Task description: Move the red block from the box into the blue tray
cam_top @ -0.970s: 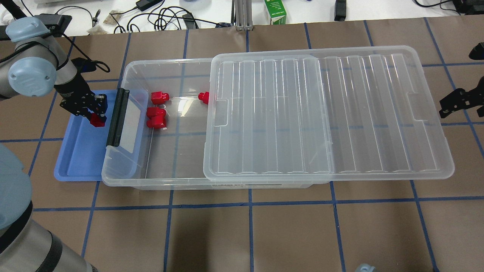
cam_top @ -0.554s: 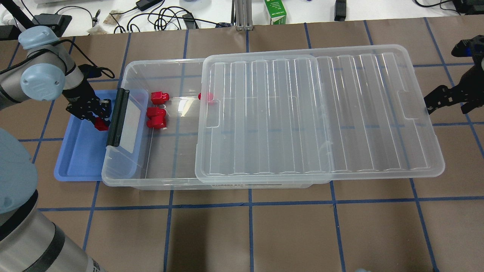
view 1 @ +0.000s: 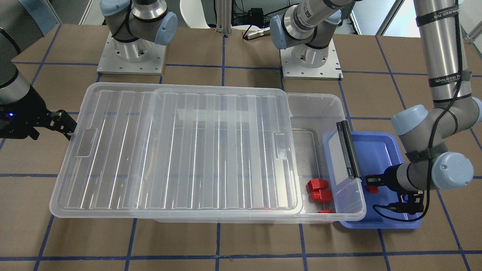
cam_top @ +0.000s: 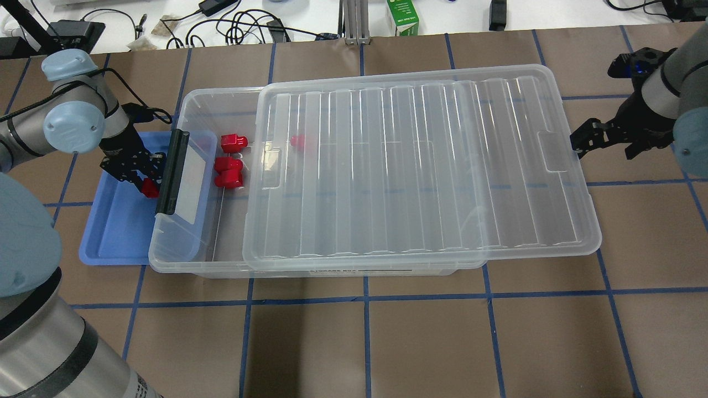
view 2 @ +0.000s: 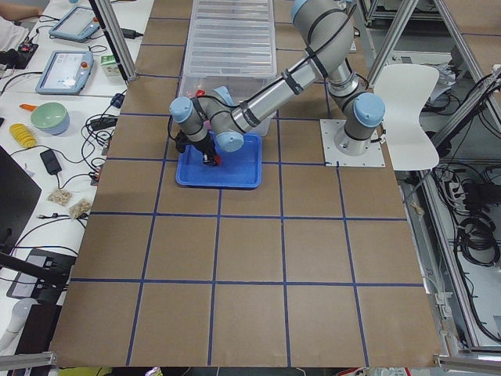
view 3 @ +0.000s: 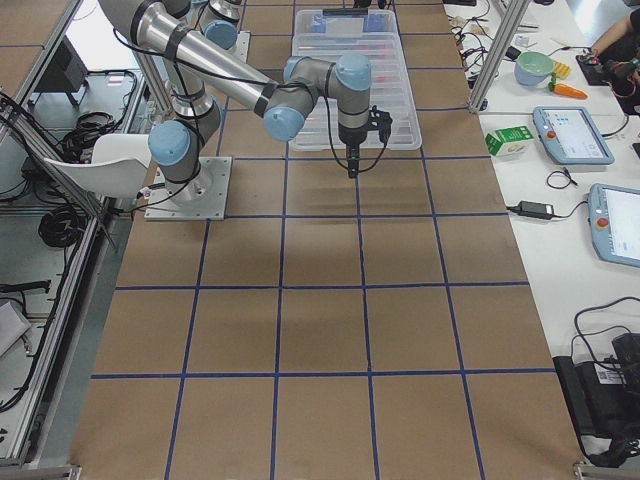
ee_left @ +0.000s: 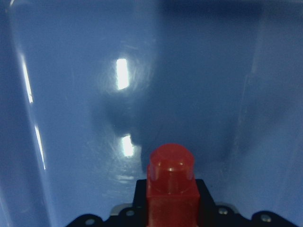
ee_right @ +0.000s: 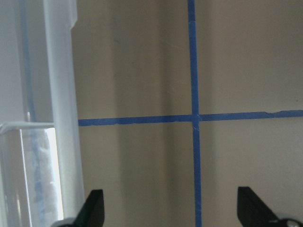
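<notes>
My left gripper (cam_top: 145, 179) is shut on a red block (cam_top: 150, 188) and holds it low over the blue tray (cam_top: 113, 224), close to the box's black latch (cam_top: 168, 171). The left wrist view shows the block (ee_left: 170, 182) between the fingers above the tray floor (ee_left: 71, 118). Three more red blocks (cam_top: 229, 160) lie in the uncovered end of the clear box (cam_top: 188, 105); another (cam_top: 298, 142) shows through the lid (cam_top: 420, 166). My right gripper (cam_top: 585, 141) is open at the lid's right edge (ee_right: 61, 118).
The lid covers most of the box and overhangs its right end. In the front-facing view the tray (view 1: 380, 150) sits partly under the latch end of the box (view 1: 346, 210). Cables and a green carton (cam_top: 402, 16) lie beyond the table's far edge.
The lid has slid left over the box, with my right gripper following at its right edge. My left gripper has shifted slightly towards the latch with the red block.
</notes>
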`<state>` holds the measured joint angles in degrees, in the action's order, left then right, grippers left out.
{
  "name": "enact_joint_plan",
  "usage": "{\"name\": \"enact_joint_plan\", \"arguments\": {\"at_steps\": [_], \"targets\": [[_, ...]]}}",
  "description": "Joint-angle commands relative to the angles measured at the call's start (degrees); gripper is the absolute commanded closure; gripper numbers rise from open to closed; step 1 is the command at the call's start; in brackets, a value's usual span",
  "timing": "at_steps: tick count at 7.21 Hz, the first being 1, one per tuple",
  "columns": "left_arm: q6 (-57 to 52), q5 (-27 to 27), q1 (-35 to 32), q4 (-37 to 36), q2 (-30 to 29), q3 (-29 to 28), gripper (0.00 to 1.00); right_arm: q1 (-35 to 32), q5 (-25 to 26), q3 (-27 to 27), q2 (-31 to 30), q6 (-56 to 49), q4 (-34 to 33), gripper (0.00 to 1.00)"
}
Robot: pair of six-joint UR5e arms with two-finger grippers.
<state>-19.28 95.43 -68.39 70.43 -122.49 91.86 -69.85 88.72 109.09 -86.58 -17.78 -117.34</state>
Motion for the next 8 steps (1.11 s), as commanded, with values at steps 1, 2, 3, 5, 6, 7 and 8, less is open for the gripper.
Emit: {"name": "enact_joint_plan", "arguments": {"at_steps": [1, 2, 3, 5, 6, 7, 8], "targets": [[0.0, -0.1, -0.2, 1.6, 2.0, -0.5, 0.0, -5.1, 0.4, 0.2, 0.4, 6.0, -2.3, 0.0], [0.0, -0.2, -0.3, 4.5, 4.3, -1.8, 0.0, -7.0, 0.1, 0.1, 0.4, 8.6, -2.5, 0.0], [0.0, -0.2, -0.3, 9.4, 7.2, -4.3, 0.0, -9.1, 0.2, -0.3, 0.8, 10.3, -2.7, 0.0], [0.0, 0.0, -0.5, 18.7, 12.5, -9.4, 0.0, -11.7, 0.4, -0.3, 1.4, 12.0, -3.9, 0.0], [0.1, -0.2, -1.4, 21.0, 15.5, -10.7, 0.0, -12.9, 0.2, -0.3, 1.5, 12.2, -3.9, 0.0], [0.5, -1.1, -3.0, 24.5, 19.2, -11.2, 0.0, -13.2, -0.1, -0.3, 1.5, 12.1, -3.8, 0.0], [0.7, -2.1, -5.5, 26.1, 22.3, -11.3, 0.0, -13.2, 0.3, -0.4, 1.5, 12.1, -3.8, 0.0]]}}
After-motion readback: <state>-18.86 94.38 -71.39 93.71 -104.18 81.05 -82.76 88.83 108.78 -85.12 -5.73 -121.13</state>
